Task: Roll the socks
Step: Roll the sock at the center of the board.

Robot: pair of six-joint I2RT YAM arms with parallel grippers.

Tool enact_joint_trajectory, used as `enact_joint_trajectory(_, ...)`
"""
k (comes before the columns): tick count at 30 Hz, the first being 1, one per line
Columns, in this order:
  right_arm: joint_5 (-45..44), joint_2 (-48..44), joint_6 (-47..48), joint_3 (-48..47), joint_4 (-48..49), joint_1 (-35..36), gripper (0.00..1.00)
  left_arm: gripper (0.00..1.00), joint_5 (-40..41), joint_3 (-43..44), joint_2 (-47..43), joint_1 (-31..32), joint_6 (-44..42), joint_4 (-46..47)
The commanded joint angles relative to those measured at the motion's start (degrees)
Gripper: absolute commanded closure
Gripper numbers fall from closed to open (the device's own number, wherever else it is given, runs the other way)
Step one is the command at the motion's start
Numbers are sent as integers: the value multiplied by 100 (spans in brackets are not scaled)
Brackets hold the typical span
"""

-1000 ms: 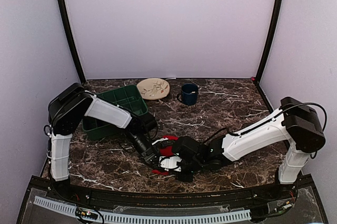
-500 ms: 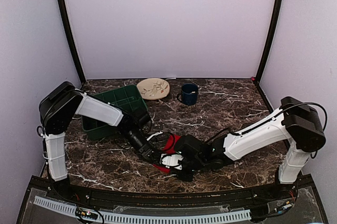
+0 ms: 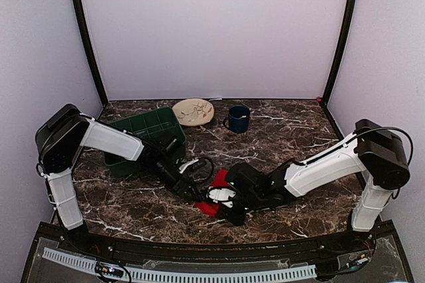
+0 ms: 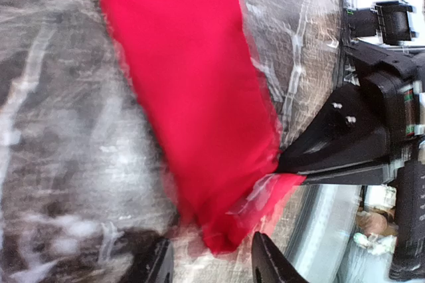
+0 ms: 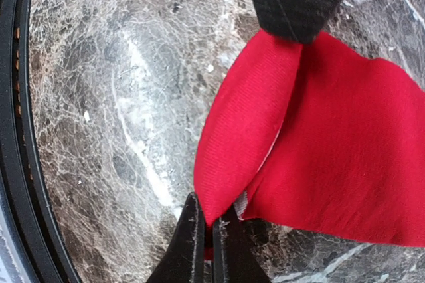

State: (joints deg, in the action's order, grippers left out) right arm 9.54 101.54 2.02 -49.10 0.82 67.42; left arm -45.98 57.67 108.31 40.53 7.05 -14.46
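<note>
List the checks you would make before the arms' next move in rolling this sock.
1. Right gripper shut on the sock's edge: ok.
2. Left gripper gripping the sock: not yet; its fingers stand apart around the sock's end.
3. Sock rolled: not ok; only one edge is folded over.
4. Mug and plate apart from the sock: ok.
</note>
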Motion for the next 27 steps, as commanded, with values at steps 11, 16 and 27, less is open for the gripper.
enact_joint_trajectory(11, 1296, 291, -541, -50, -587, -415, 100, 58, 1750, -1088, -1227, -124, 472, 1225)
enact_joint_trajectory(16, 1795, 372, -636, -92, -569, -604, 100, 58, 2235, -1595, -1875, 36, 401, 1770)
enact_joint_trajectory(27, 2972, 719, -654, -464, -1068, -911, 100, 58, 3706, -1732, -2473, 1385, -714, 1812)
